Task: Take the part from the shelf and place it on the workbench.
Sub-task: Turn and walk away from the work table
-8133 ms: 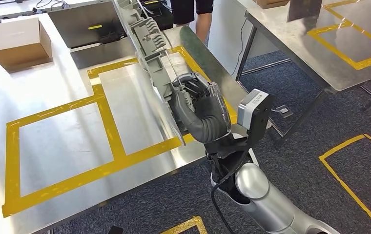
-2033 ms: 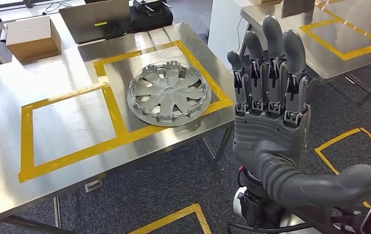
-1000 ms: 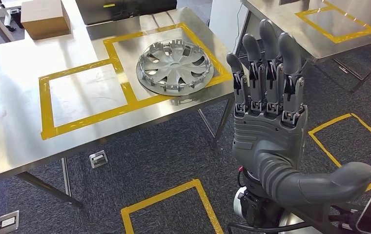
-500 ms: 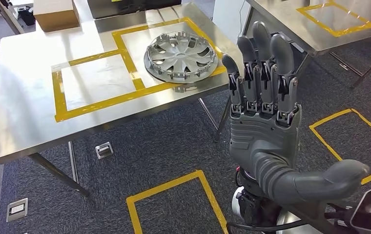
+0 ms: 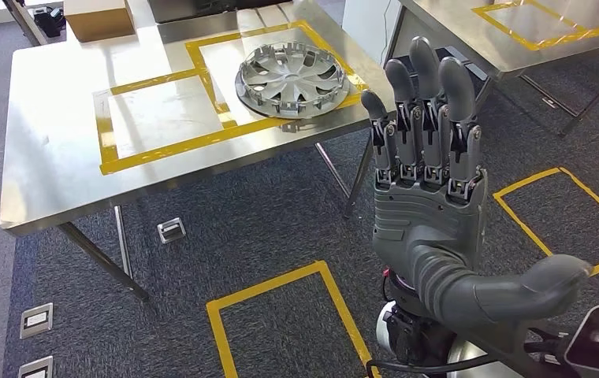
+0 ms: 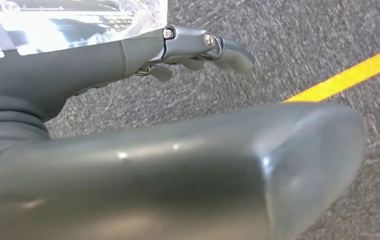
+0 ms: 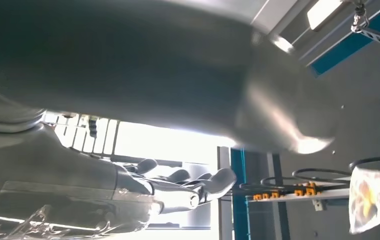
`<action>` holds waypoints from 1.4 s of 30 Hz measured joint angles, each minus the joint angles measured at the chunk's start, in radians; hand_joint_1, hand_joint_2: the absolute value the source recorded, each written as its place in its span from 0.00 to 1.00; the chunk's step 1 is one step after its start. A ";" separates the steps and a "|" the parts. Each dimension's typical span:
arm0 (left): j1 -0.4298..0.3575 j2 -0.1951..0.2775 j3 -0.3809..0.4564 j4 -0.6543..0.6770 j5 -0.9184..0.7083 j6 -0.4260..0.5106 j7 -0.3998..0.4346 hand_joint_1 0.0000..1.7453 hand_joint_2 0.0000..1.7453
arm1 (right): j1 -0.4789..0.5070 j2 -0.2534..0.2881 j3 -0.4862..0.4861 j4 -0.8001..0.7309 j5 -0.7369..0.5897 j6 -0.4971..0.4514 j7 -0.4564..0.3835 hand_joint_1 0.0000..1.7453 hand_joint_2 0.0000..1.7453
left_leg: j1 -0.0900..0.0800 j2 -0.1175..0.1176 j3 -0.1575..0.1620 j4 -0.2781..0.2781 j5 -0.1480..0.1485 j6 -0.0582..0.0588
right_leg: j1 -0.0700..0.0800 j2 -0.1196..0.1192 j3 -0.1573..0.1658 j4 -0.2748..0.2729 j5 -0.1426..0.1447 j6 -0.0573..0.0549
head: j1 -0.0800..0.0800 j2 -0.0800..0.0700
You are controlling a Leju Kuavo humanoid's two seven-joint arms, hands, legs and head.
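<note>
Already down: round silver plastic wheel cover lies near steel workbench edge; right hand and left hand empty, fingers apart. Risk: a knock could slide it off.

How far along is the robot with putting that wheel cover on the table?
It looks finished. The wheel cover lies flat on the workbench, inside a yellow-taped square. The right hand is raised, open and empty; the left hand holds nothing over the carpet. Nothing obvious remains.

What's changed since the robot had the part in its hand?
The right hand let go of the hubcap, which now lies flat in the taped square on the workbench. The hand is raised and empty. The camera has backed away; over the last two seconds the hubcap has stayed put.
</note>
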 joint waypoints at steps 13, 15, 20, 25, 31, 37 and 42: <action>0.002 0.004 0.000 0.000 0.009 0.001 0.000 0.00 0.00 | 0.015 0.000 0.000 0.005 -0.005 0.001 0.000 0.00 0.00 | -0.007 -0.005 0.141 0.063 -0.118 -0.016 | -0.009 -0.016 -0.171 0.015 0.139 -0.012 | -0.011 0.000; 0.001 0.004 0.000 0.000 0.012 0.001 0.000 0.00 0.00 | 0.017 0.000 -0.001 0.005 -0.007 0.001 0.000 0.00 0.00 | -0.013 -0.005 0.197 -0.031 -0.155 -0.006 | -0.010 -0.017 -0.181 0.022 0.153 -0.003 | -0.011 0.000; 0.002 0.004 -0.001 0.000 0.018 0.003 0.002 0.00 0.00 | 0.028 0.000 -0.006 0.006 -0.016 -0.001 0.001 0.00 0.00 | -0.009 0.003 0.170 -0.053 -0.118 0.022 | -0.017 -0.010 -0.203 0.069 0.100 0.028 | -0.012 0.000; 0.002 0.004 -0.002 0.000 0.026 0.006 0.003 0.00 0.00 | 0.052 0.000 -0.015 0.009 -0.020 -0.015 0.001 0.00 0.00 | -0.007 0.007 0.103 -0.044 -0.070 0.023 | -0.031 -0.009 -0.224 0.295 -0.018 0.047 | -0.008 0.000; 0.001 0.004 -0.004 0.000 0.034 0.012 0.004 0.00 0.00 | 0.073 -0.001 -0.031 0.011 -0.015 -0.040 0.006 0.00 0.00 | -0.006 0.007 0.053 -0.026 -0.034 -0.008 | -0.026 -0.008 -0.016 -0.005 0.019 0.032 | -0.006 0.000; 0.004 0.004 -0.004 0.000 0.082 0.017 0.026 0.00 0.00 | 0.133 -0.002 -0.054 0.035 -0.032 -0.127 0.136 0.00 0.00 | -0.001 0.005 -0.009 0.137 -0.156 -0.034 | -0.026 -0.017 -0.047 -0.017 0.055 -0.010 | -0.015 0.000; 0.007 0.003 -0.003 0.000 0.113 0.031 0.054 0.00 0.75 | 0.251 -0.002 -0.099 0.187 -0.247 -0.182 0.223 0.00 0.00 | -0.004 0.005 0.053 0.132 -0.138 -0.026 | -0.018 -0.020 -0.084 -0.005 0.076 -0.010 | -0.017 0.000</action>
